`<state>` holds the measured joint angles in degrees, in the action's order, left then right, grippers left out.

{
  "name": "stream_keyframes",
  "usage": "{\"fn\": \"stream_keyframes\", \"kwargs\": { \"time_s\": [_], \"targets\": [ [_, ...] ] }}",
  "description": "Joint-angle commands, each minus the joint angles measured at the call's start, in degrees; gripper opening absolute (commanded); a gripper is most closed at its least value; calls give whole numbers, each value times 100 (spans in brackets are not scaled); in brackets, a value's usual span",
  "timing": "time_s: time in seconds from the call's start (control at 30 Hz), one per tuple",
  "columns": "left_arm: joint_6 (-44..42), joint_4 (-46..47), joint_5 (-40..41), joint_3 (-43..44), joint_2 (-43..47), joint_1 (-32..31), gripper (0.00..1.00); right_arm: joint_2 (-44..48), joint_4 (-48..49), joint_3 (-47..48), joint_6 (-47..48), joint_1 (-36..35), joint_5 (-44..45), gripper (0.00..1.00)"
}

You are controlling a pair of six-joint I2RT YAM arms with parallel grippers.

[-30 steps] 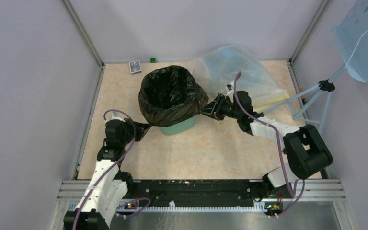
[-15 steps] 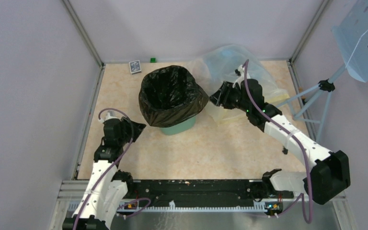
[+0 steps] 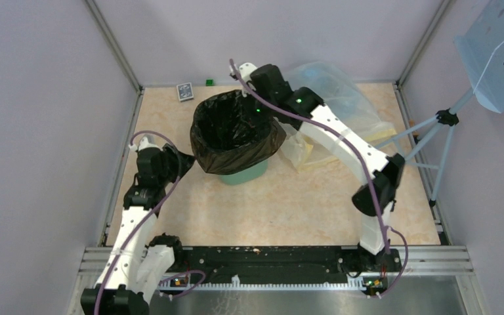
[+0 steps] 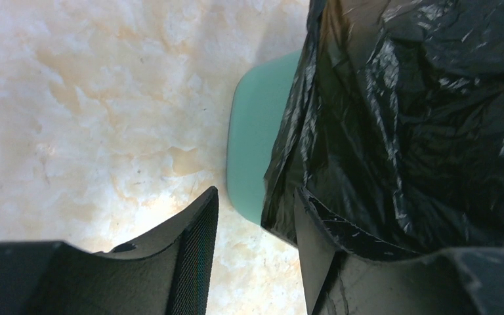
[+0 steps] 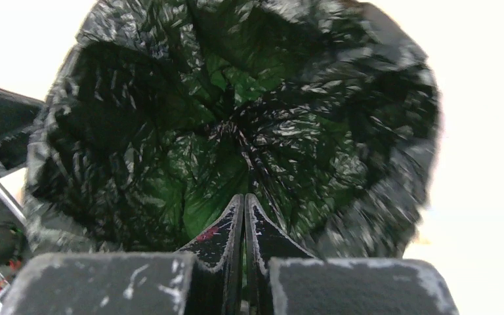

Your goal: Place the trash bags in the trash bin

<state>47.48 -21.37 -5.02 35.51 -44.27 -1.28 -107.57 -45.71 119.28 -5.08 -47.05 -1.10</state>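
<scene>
The black trash bag (image 3: 236, 128) lines the mint-green bin (image 3: 246, 174), its mouth open and its edge folded down over the rim. My left gripper (image 3: 185, 162) is open at the bag's lower left side. In the left wrist view its jaws (image 4: 256, 197) stand apart, the right finger against the black plastic (image 4: 420, 118), with the bin's green side (image 4: 256, 144) showing between them. My right gripper (image 3: 254, 105) hangs over the back rim of the bag. In the right wrist view its fingers (image 5: 244, 197) are shut on nothing and point into the bag's hollow (image 5: 223, 111).
A big clear-yellowish plastic bag (image 3: 344, 108) lies behind and right of the bin. A small card box (image 3: 184, 90) and a green block (image 3: 209, 82) sit at the back wall. A blue perforated panel on a tripod (image 3: 492, 52) stands at the right. Walls enclose the table.
My right arm left the bag's right edge and swung up and leftward to above the bag's mouth. My left gripper drew slightly back along the bag's left side.
</scene>
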Motion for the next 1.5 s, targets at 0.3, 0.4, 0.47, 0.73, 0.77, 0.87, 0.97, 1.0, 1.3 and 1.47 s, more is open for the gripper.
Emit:
{"fn": "stream_keyframes", "kwargs": {
  "time_s": [0.3, 0.4, 0.47, 0.73, 0.77, 0.87, 0.97, 1.0, 1.3, 1.47],
  "targets": [
    [-488, 880, -461, 487, -1277, 73, 52, -2012, -1619, 1661, 1089, -384, 91, 0],
    [-452, 1062, -575, 425, -1459, 73, 51, -2086, -1591, 1469, 1129, -376, 93, 0],
    [-457, 1193, -743, 420, -1572, 74, 51, -2164, -1565, 1449, 1160, -347, -51, 0],
    [-517, 1262, -777, 621, -1787, 75, 51, -2774, -1828, 1738, 995, -64, -686, 0],
    [-531, 1260, -767, 628, -1779, 74, 51, -2816, -1863, 1720, 1002, -60, -632, 0],
    [-514, 1145, -628, 671, -1757, 74, 53, -2880, -1918, 1625, 992, -44, -533, 0],
    [-548, 1048, -513, 728, -1652, 70, 54, -2950, -1970, 1573, 963, -9, -546, 0],
    [-592, 1002, -483, 756, -1608, 70, 54, -2986, -2002, 1570, 953, 5, -556, 0],
    [-933, 621, -167, 1083, -1173, 75, 60, -3573, -2345, 1769, 918, 124, -513, 0],
    [-1088, 468, -44, 1365, -1158, 74, 62, -3675, -2383, 1649, 848, 126, -491, 0]
  ]
}}
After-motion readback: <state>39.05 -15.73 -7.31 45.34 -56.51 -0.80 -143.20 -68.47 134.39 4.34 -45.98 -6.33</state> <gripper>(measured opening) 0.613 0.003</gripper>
